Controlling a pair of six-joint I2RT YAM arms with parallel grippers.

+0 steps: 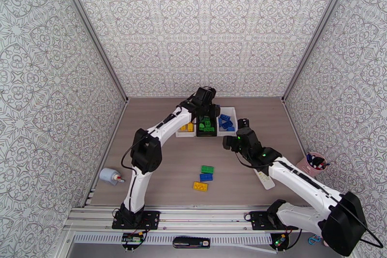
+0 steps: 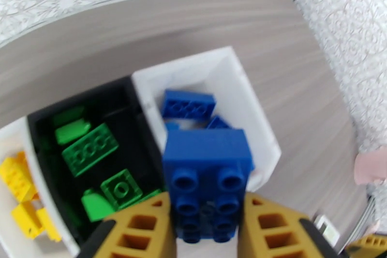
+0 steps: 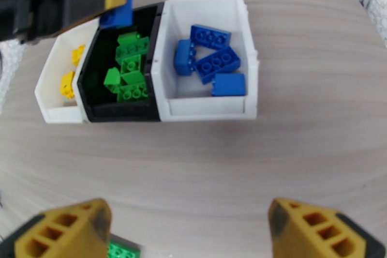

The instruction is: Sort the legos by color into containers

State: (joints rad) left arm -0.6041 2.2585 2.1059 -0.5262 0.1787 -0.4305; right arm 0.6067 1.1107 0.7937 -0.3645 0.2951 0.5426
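Closest to the left wrist's lens, the left gripper (image 2: pixel 208 229) was clenched on a blue brick (image 2: pixel 208 167), its yellow fingers (image 2: pixel 140 232) pressed to the brick's two sides and the studs facing the lens. Under and beyond the held brick sat the right white bin (image 2: pixel 263 143), holding other blue bricks (image 2: pixel 188 104), and touching it the black bin (image 2: pixel 113 101) with green bricks (image 2: pixel 89 148). The brick hung clear of both, roughly above the wall they share; which bin it was over could not be told. Nearest the right wrist's lens, the right gripper (image 3: pixel 188 230) stood spread wide and empty above the bare table (image 3: pixel 193 167), with a loose green brick (image 3: pixel 121 250) just beside one finger. Farther on, nothing stood between it and the row of bins, whose last member, the left white bin (image 3: pixel 55 106), held yellow bricks (image 3: pixel 67 84). From above, the loose green brick lay mid-table with a loose blue brick (image 1: pixel 206 176) and a loose yellow brick (image 1: pixel 200 186), close together and well short of the bins. At the sides were a white remote (image 1: pixel 263 180) partly under the right arm, a pink cup (image 1: pixel 315 161) and a small white bottle (image 1: pixel 110 175).
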